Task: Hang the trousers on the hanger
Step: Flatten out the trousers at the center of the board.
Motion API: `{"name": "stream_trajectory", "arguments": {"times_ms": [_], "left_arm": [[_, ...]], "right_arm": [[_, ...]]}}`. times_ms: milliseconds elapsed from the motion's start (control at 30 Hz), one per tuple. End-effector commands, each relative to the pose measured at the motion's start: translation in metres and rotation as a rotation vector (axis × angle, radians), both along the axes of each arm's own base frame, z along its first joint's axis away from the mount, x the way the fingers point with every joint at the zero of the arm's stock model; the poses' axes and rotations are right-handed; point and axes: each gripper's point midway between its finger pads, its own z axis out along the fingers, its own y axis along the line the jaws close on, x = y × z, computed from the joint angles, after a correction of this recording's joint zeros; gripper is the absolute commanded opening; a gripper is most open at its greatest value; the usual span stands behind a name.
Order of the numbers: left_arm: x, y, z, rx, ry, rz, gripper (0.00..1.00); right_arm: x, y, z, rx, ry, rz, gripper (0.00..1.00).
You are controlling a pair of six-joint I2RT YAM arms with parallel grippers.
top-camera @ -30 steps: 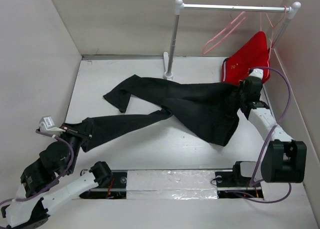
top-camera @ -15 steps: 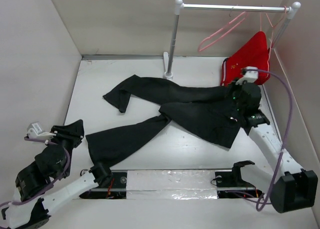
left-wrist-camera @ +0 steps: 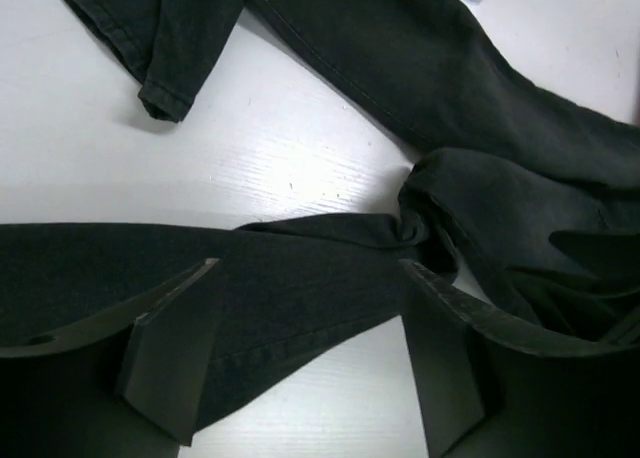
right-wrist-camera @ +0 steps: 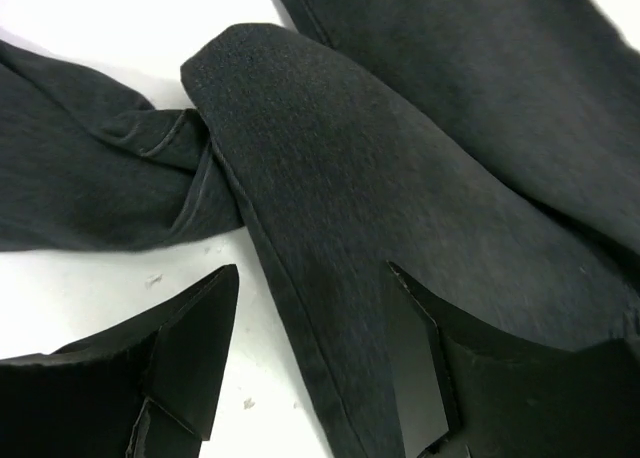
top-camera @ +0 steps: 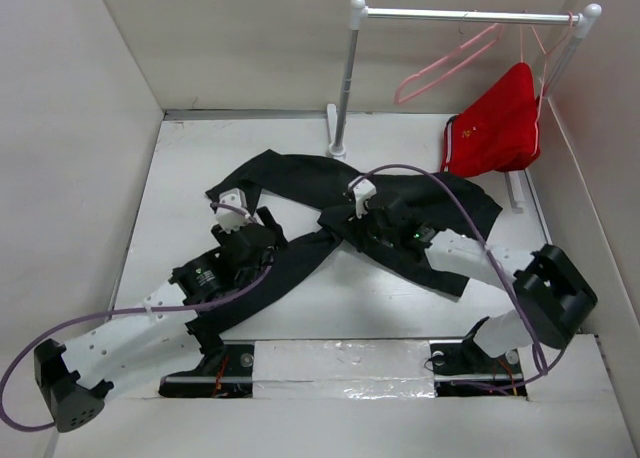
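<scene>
A white tabletop (top-camera: pixel 180 168) sits boxed in by 3 plain off-white walls (top-camera: pixel 60 128). A metal clothes rail (top-camera: pixel 460 15) on white posts stands back right, under soft, even light.

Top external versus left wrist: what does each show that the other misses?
Only top external: the hanger on the rail, the red shorts, and the right gripper. Only left wrist: the left gripper is plainly open over a trouser leg, beside a bunched twist in the cloth. Both: the trousers lying on the table.
</scene>
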Motion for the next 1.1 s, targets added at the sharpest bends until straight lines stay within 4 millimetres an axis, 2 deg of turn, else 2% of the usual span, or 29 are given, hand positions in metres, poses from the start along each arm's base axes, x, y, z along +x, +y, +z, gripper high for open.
{"name": "stream_trajectory", "arguments": {"times_ms": [0, 33, 100, 133, 233, 400, 467, 500, 533, 633, 700, 733, 767, 800, 833, 867, 933, 967, 1000, 1067], "left_arm": [[0.009, -0.004, 0.011, -0.112, -0.036, -0.018, 0.69], [0.012, 0.01, -0.011, -0.095, 0.002, 0.025, 0.71], [0.011, 0.016, -0.037, -0.114, 0.066, 0.024, 0.72], [0.009, 0.021, -0.059, -0.116, 0.105, 0.024, 0.72], [0.004, 0.032, -0.095, -0.168, 0.2, 0.037, 0.73], [-0.008, 0.03, -0.117, -0.194, 0.288, 0.057, 0.76], [-0.015, 0.028, -0.129, -0.206, 0.337, 0.056, 0.76], [-0.019, 0.027, -0.136, -0.214, 0.365, 0.06, 0.76], [-0.023, 0.028, -0.144, -0.22, 0.386, 0.065, 0.76], [-0.03, 0.03, -0.156, -0.227, 0.423, 0.09, 0.74], [-0.023, 0.037, -0.153, -0.222, 0.386, 0.126, 0.7], [-0.017, 0.036, -0.147, -0.24, 0.351, 0.134, 0.67], [-0.014, 0.038, -0.145, -0.247, 0.337, 0.144, 0.63], [-0.011, 0.034, -0.142, -0.259, 0.328, 0.125, 0.54], [-0.01, 0.031, -0.143, -0.258, 0.328, 0.108, 0.5], [-0.005, 0.031, -0.141, -0.265, 0.317, 0.112, 0.38], [-0.001, 0.03, -0.143, -0.248, 0.323, 0.112, 0.25], [0.003, 0.03, -0.139, -0.238, 0.308, 0.109, 0.19], [0.01, 0.039, -0.137, -0.225, 0.291, 0.15, 0.02], [0.027, 0.042, -0.12, -0.225, 0.237, 0.178, 0.0]], "right_arm": [[0.017, 0.011, 0.015, -0.036, -0.061, -0.001, 0.63], [0.016, 0.012, 0.006, -0.044, -0.039, 0.008, 0.62], [0.015, 0.014, -0.004, -0.042, -0.017, 0.006, 0.6], [0.015, 0.014, -0.013, -0.053, -0.002, 0.001, 0.59], [0.014, 0.02, -0.026, -0.084, 0.03, 0.018, 0.55], [0.006, 0.023, -0.03, -0.076, 0.047, 0.035, 0.49], [0.006, 0.021, -0.031, -0.075, 0.044, 0.026, 0.39], [0.006, 0.02, -0.033, -0.079, 0.043, 0.021, 0.3], [0.007, 0.019, -0.034, -0.083, 0.041, 0.013, 0.25], [0.007, 0.016, -0.034, -0.08, 0.041, -0.004, 0.0], [0.002, 0.008, -0.033, -0.071, 0.034, -0.028, 0.0], [0.0, 0.004, -0.021, -0.052, 0.011, -0.033, 0.0], [-0.008, -0.001, -0.022, -0.044, 0.022, -0.059, 0.0], [-0.011, -0.006, -0.017, -0.038, 0.016, -0.07, 0.0], [-0.02, -0.011, -0.016, -0.052, 0.027, -0.071, 0.0], [-0.022, -0.018, 0.002, -0.017, -0.004, -0.095, 0.0], [-0.033, -0.032, 0.007, -0.009, -0.008, -0.117, 0.0], [-0.04, -0.038, 0.019, 0.029, -0.016, -0.127, 0.0], [-0.047, -0.043, 0.013, 0.03, -0.002, -0.122, 0.0], [-0.063, -0.038, 0.011, 0.066, 0.035, -0.07, 0.0]]}}
